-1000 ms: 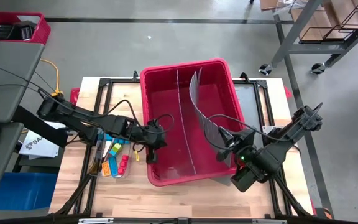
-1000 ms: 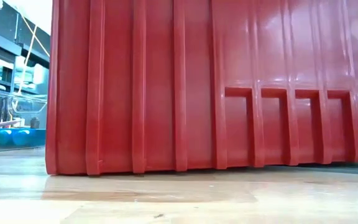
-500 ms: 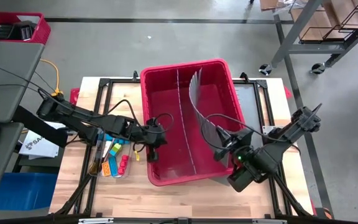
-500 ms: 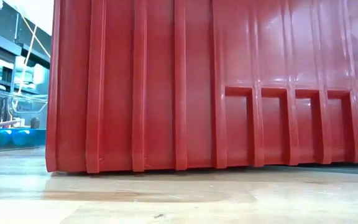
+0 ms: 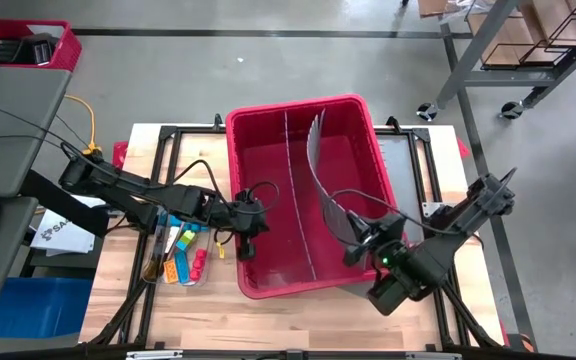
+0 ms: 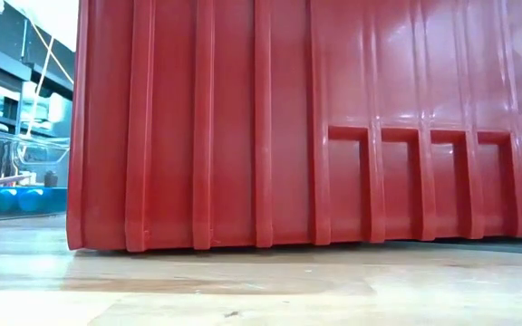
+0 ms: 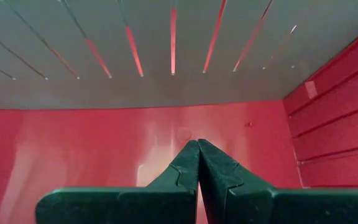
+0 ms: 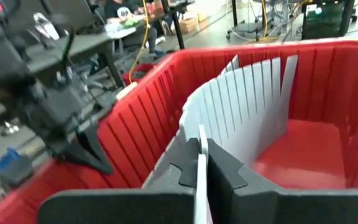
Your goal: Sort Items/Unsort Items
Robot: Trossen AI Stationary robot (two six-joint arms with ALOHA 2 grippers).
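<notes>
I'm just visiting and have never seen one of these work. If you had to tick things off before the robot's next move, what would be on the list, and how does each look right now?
1. Right gripper has a hold on the grey divider: ok, its fingers are shut on the divider's edge.
2. Left gripper carries nothing: ok, shut and empty, inside the red bin at its left wall.
3. Divider sits straight in the bin: not ok, it curves across the right half.
4. Bin floor free of items: ok, no items are seen on it.
5. Items within reach: ok, they lie on the table left of the bin.
</notes>
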